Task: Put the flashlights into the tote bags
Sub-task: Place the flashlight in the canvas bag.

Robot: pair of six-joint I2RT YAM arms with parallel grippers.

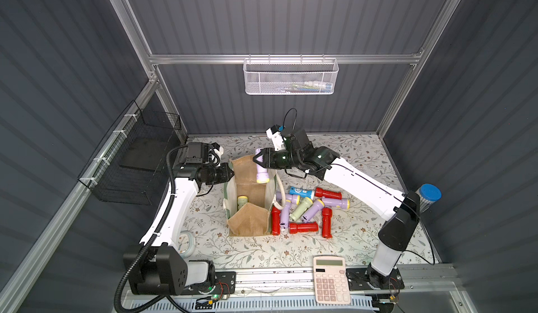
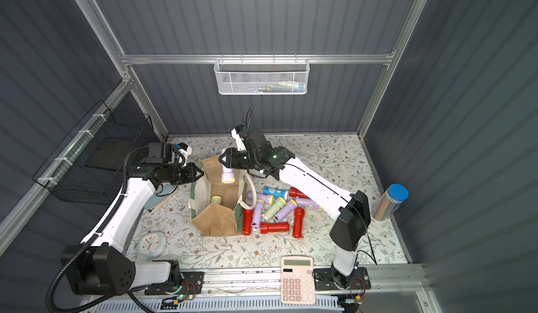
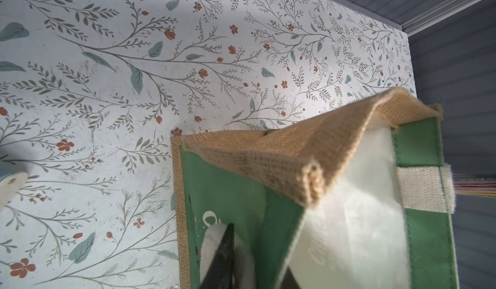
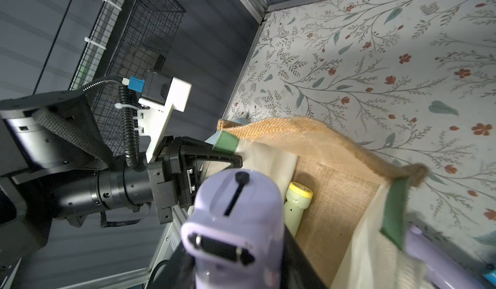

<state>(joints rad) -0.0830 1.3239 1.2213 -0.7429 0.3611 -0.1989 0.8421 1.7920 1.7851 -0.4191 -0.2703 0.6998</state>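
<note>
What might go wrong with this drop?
1. The lilac flashlight, held by the right gripper, hangs near the far rim of the tote bag; released here, it may clip the rim and fall outside.
2. The left gripper pinches only the side panel's edge; a slip would let the floppy mouth sag shut.

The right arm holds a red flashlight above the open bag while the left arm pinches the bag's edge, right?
Not quite: the flashlight in the right gripper is lilac, not red; the right wrist view shows it. It does hang above the open tote bag, whose edge the left gripper pinches.
</note>
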